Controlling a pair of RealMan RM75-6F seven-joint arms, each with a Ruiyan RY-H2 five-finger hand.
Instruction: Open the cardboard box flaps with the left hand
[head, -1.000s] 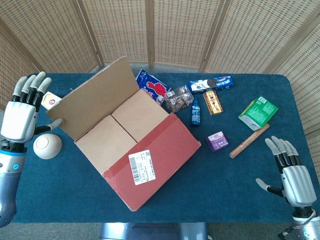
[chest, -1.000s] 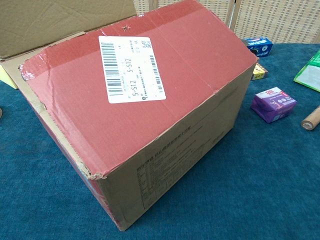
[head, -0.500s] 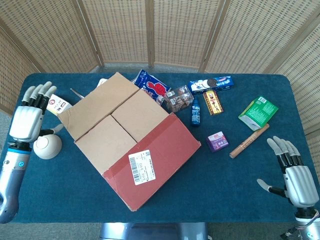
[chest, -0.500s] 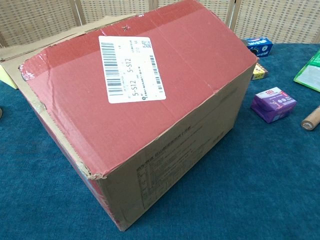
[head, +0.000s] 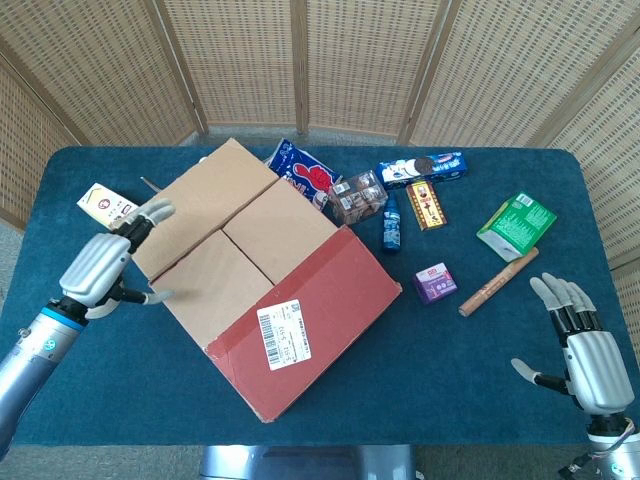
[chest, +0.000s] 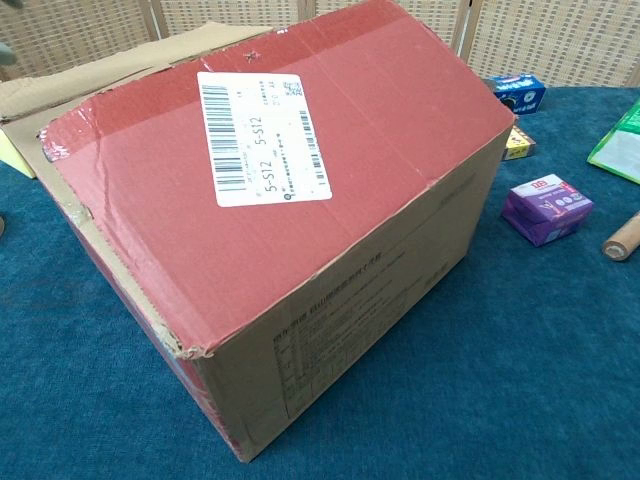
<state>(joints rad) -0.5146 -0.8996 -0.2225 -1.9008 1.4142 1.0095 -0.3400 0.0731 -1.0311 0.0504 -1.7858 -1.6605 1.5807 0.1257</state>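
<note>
The cardboard box (head: 275, 290) stands mid-table. Its red outer flap (head: 310, 330) with a white label lies closed over the near half, and it fills the chest view (chest: 280, 170). Two brown inner flaps (head: 245, 255) lie flat. The far-left outer flap (head: 200, 195) is folded outward and low. My left hand (head: 105, 265) hovers at that flap's left edge with its fingers spread, holding nothing. It reaches over the flap's corner. Near the table's front right corner, my right hand (head: 590, 350) hovers open and empty.
A small carton (head: 105, 205) lies just behind the left hand. Behind and right of the box lie a blue snack bag (head: 303, 172), a cookie pack (head: 422, 167), a blue bottle (head: 392, 225), a green pouch (head: 516, 225), a purple box (head: 434, 282) and a brown stick (head: 498, 281).
The far-left outer flap has dropped from upright to folded outward. My left hand has swung from the table's left edge toward the box and now hides the white ball. The right hand has stayed put.
</note>
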